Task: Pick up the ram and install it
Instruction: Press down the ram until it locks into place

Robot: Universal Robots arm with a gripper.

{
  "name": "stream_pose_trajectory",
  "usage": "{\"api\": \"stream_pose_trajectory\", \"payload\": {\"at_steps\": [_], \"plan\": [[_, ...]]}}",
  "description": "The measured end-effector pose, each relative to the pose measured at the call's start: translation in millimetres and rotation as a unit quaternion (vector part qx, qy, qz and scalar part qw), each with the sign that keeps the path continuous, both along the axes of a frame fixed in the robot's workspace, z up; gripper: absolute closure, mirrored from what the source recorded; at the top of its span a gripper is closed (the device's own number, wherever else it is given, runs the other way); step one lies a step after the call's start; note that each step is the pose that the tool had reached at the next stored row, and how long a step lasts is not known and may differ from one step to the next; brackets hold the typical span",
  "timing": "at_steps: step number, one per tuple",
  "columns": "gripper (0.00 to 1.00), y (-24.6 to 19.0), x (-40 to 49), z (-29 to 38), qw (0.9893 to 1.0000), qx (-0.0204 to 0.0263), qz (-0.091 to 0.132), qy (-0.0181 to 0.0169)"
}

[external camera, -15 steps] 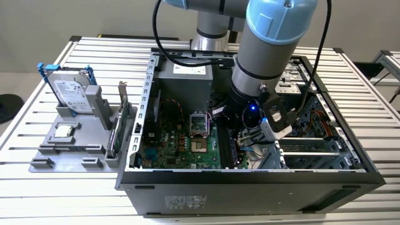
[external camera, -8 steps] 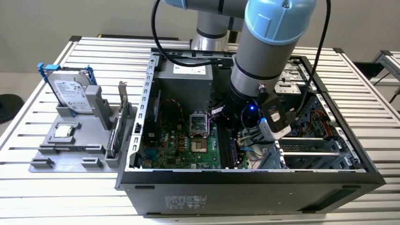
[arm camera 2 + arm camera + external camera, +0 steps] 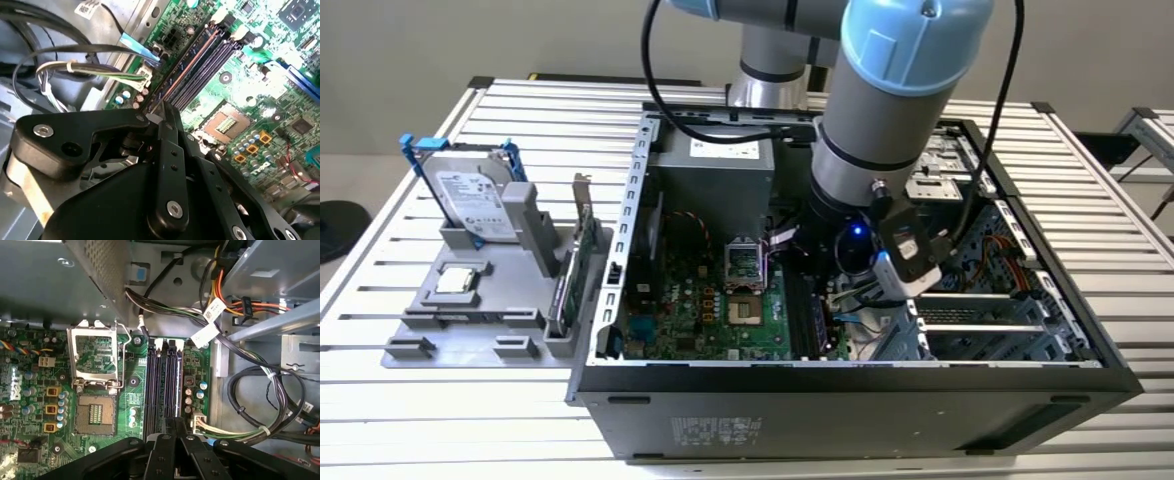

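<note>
Hand (image 3: 162, 112) over memory slots (image 3: 164, 385), ram (image 3: 192, 62) seated — exterior view: hard drive (image 3: 467, 195).

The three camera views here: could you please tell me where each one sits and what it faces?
Exterior view: off the arm, above the table, looking down into the open computer case, with the arm reaching in.
First wrist view: on the arm, facing the motherboard's memory slots past the gripper.
Second wrist view: on the arm, angled along the same slots past the gripper.
Both wrist views share slots, processor socket and gripper.
</note>
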State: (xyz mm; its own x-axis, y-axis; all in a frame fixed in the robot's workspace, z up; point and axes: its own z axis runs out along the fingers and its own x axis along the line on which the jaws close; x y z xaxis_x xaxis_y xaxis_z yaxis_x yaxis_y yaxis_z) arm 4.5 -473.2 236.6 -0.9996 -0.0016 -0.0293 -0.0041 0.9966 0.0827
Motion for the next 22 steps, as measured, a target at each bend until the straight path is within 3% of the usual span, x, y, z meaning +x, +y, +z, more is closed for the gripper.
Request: {"api": "stream_pose_trajectory", "payload": {"at_steps": [3,7,9,15,19,22], "plan": [[1.0,0.0,0.0,-0.8,0.9996,0.0,-0.028,0.0],[1.0,0.0,0.0,-1.3,0.9979,0.0,-0.064,0.0],[1.0,0.1,-2.3,-1.3,0.9976,0.0001,-0.07,-0.0001],[1.0,0.1,-2.4,1.1,0.9998,0.0001,-0.018,0.0],[1.0,0.1,-2.4,5.0,0.9999,0.0001,0.017,0.0],[1.0,0.1,-2.4,6.3,0.999,0.0002,0.044,-0.0001]]}}
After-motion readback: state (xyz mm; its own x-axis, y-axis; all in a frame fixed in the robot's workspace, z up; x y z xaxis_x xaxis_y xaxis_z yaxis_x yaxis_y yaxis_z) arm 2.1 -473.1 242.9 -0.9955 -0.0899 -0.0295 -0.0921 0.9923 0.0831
